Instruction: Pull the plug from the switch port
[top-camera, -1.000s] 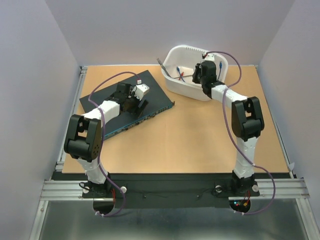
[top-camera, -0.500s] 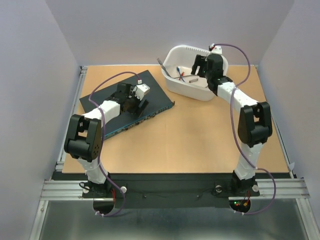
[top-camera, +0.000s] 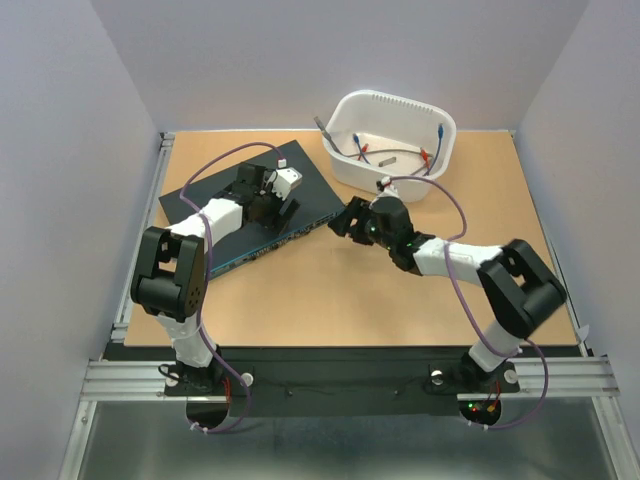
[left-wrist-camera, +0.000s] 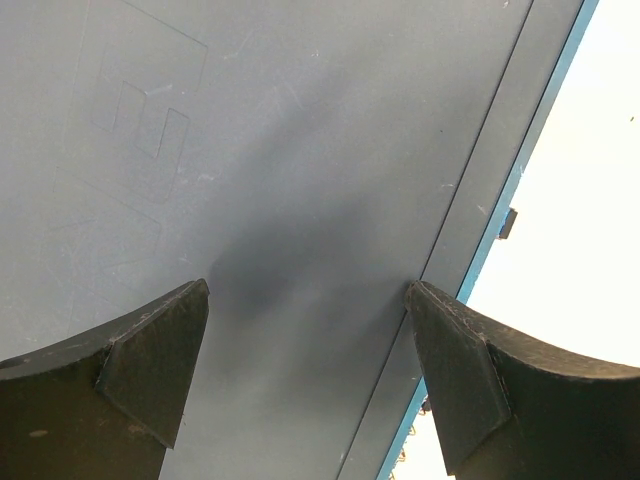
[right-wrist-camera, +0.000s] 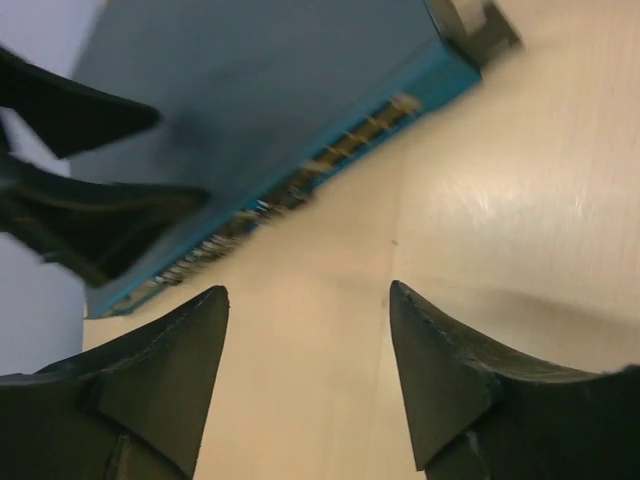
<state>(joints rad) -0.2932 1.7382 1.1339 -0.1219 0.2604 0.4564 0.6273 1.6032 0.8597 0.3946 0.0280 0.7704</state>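
Left gripper above the switch lid

Its two dark fingers stand spread apart at the bottom corners, with a soft shadow on the blue-grey lid between them (faint embossed outlines show at upper left). The switch's bright blue edge runs diagonally down from upper right, and a small dark tab juts from it over the pale, washed-out worktop.

The switch lay on the table at rear left. The tub stood to its right and further back, cables inside. The left gripper hung over the switch; the right gripper was just beside its right corner.
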